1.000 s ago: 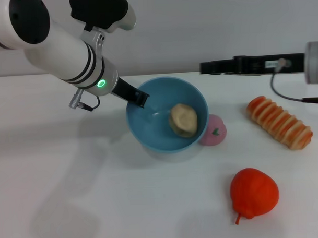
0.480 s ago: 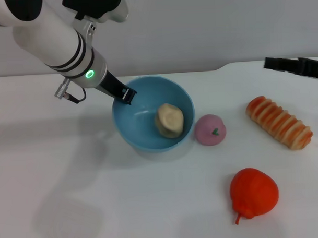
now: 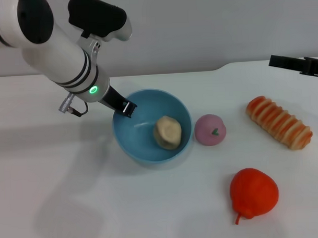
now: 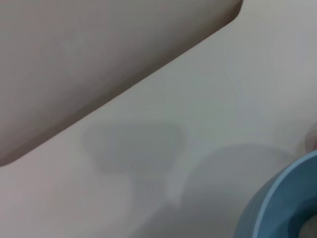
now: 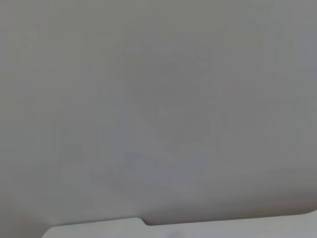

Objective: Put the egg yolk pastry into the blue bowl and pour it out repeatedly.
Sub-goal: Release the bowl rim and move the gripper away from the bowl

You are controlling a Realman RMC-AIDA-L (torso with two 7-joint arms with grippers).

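The blue bowl [image 3: 134,135] is held just above the middle of the white table, a little tilted. The pale beige egg yolk pastry [image 3: 167,133] lies inside it, toward its right side. My left gripper [image 3: 126,108] is shut on the bowl's far-left rim, one finger inside and one outside. In the left wrist view only an edge of the blue bowl [image 4: 277,210] shows. My right gripper [image 3: 298,65] hangs at the far right edge of the head view, well away from the bowl.
A pink ball [image 3: 210,129] with a green mark lies just right of the bowl, apart from it. A striped orange-and-cream bread roll [image 3: 279,122] lies at the right. A red-orange fruit [image 3: 254,192] sits at the front right.
My left gripper has drawn the bowl with the pastry to the left, off the pink ball. My right arm has pulled back to the right edge.
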